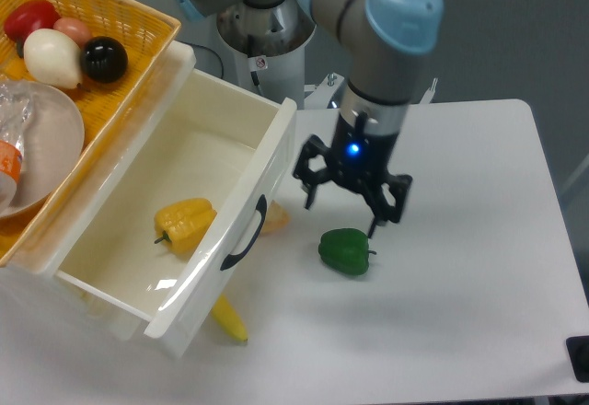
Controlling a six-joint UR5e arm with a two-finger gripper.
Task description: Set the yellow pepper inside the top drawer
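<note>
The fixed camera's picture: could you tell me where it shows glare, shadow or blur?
In the fixed camera view, glare sits on the top drawer floor near its front corner, below the yellow pepper; the green pepper casts only a soft, faint shadow on the table; the open gripper is slightly blurred, its blue light glowing; the picture is evenly lit.

I see my claw (pixel 346 205) spread wide high above the green pepper (pixel 345 250), which blocks a straight descent there. The top drawer (pixel 120 170) is open from above, its front wall and the yellow woven basket (pixel 138 41) hemming it in. The table (pixel 469 239) to the right lies bare.
</note>
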